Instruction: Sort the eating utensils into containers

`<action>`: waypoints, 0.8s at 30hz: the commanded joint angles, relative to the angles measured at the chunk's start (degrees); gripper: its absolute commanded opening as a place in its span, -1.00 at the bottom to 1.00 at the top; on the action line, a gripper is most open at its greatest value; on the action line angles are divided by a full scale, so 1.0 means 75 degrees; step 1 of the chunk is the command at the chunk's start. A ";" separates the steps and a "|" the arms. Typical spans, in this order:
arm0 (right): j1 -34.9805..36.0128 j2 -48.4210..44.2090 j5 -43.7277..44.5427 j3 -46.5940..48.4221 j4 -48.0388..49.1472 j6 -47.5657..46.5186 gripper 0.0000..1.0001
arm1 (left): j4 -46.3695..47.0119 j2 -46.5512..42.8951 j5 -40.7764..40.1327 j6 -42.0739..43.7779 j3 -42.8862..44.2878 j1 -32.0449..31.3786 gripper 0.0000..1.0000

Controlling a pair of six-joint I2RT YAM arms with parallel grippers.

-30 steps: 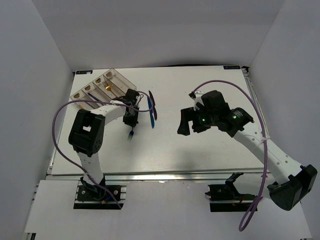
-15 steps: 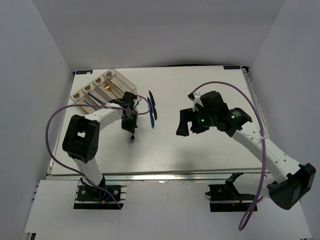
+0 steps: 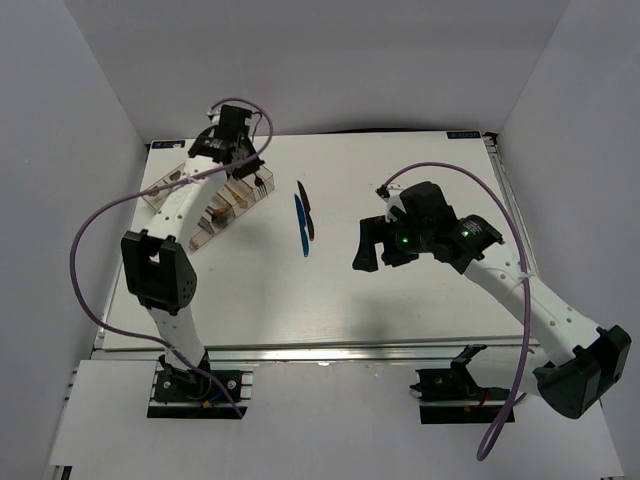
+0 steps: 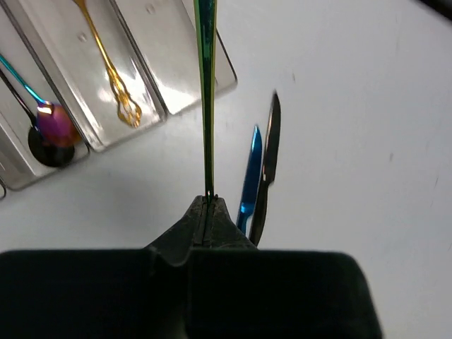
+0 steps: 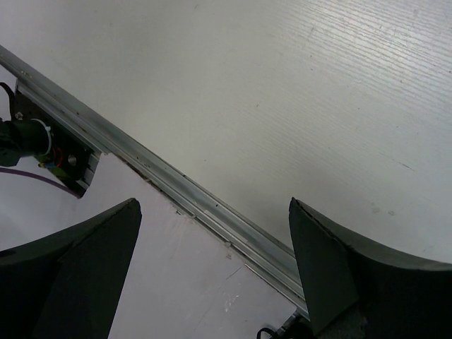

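Left pincer [image 4: 208,201] pinches a slim iridescent utensil [image 4: 206,106], edge-on over the tray [image 4: 176,49]. Gold fork [image 4: 116,74] lies in one compartment, iridescent spoon [image 4: 51,121] in the next. Blue knife [image 4: 251,173] and black knife [image 4: 270,155] on table [image 4: 353,106]. Right pincer [image 5: 212,212] spread, empty.

Open table [image 3: 400,300] btwn knives [image 3: 303,222] and right hand [image 3: 373,244]; tray [image 3: 205,228] blocks far-left.

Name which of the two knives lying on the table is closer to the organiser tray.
The blue knife: it lies on the tray side of the black knife, which sits just beyond it.
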 commanded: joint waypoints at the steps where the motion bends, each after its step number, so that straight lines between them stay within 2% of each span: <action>1: -0.0002 -0.0267 0.0066 0.0102 0.0164 0.0030 0.79 | -0.0410 0.0893 -0.0512 -0.1298 0.0861 0.0667 -1.00; 4: -0.0013 -0.0221 0.0183 0.0312 0.0001 -0.0063 0.79 | -0.0268 0.1643 -0.0267 -0.1616 0.1693 0.1090 -1.00; 5: -0.0013 -0.0209 0.0218 0.0406 -0.0046 -0.0133 0.79 | -0.0431 0.2167 -0.0276 -0.1662 0.2438 0.1265 -1.00; 8: -0.0002 -0.0150 0.0347 0.0687 -0.0187 -0.0251 0.79 | -0.1018 0.2839 -0.0406 -0.1698 0.3578 0.1523 -1.00; 16: -0.0025 0.0061 0.0476 0.0770 -0.0269 -0.0485 0.79 | -0.0456 0.3051 -0.0312 -0.1768 0.2669 0.1829 -1.00; 23: -0.0060 0.0436 0.0465 0.1074 -0.0258 -0.0591 0.79 | -0.0444 0.3227 -0.0124 -0.1628 0.2597 0.1876 -1.00; 24: -0.0060 0.0482 0.0453 0.1133 -0.0211 -0.0591 0.79 | -0.0491 0.3227 -0.0113 -0.1593 0.2598 0.1876 -0.95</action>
